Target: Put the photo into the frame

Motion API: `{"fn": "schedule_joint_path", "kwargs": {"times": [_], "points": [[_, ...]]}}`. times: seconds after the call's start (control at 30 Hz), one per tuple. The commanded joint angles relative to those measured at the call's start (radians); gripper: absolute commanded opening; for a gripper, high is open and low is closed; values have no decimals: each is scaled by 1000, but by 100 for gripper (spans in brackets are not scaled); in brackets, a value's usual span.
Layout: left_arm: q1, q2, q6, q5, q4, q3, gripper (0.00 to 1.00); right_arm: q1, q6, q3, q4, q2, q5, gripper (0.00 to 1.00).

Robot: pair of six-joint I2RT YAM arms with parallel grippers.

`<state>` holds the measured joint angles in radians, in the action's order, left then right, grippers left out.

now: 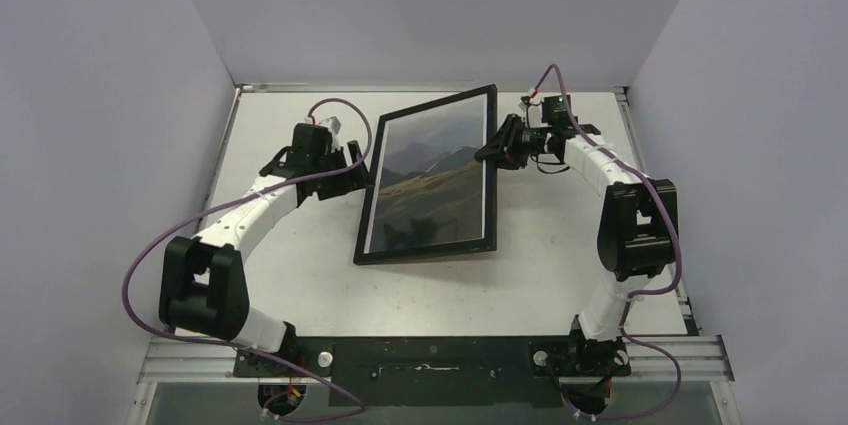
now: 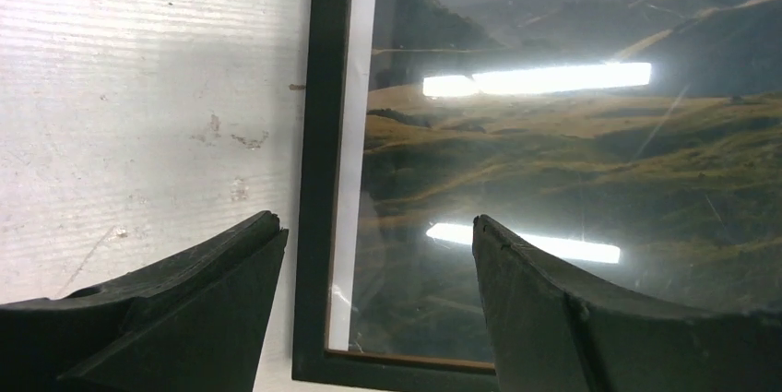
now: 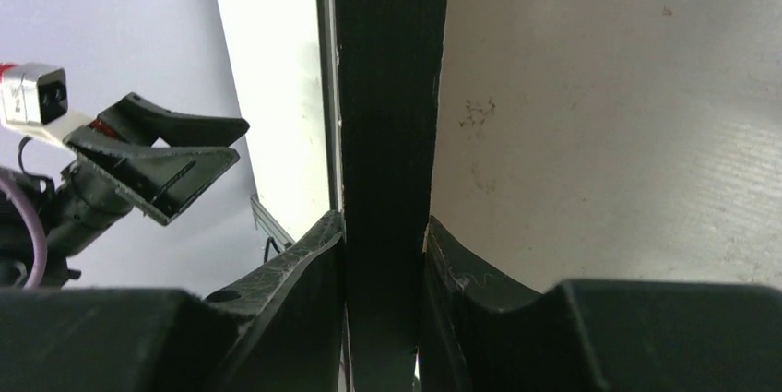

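Note:
The frame is a large black-rimmed rectangle in the middle of the table, with its right long side lifted. The photo of olive hills and grey mountains sits inside it behind glass. My right gripper is shut on the frame's right rim, a finger on each face of it. My left gripper hangs open at the left long side. In the left wrist view its jaws straddle the black rim and the photo's white border near a corner, touching neither.
The white table is scuffed and bounded by a metal rail at the back and sides. Grey walls close in on three sides. Purple cables loop off both arms. My left gripper shows beyond the frame in the right wrist view.

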<state>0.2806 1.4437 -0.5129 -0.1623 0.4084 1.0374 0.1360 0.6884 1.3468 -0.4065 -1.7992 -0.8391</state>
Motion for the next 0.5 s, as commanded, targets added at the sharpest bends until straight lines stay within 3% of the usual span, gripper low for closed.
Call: {"fn": "schedule_joint_path", "kwargs": {"times": [0.0,0.47], "points": [[-66,79,-13,-86,-100,2,73,-3,-105,6,58,-52,-13,21],[-160,313,60,-126,-68,93,72,-29,-245,8,24,-178,54,35]]}}
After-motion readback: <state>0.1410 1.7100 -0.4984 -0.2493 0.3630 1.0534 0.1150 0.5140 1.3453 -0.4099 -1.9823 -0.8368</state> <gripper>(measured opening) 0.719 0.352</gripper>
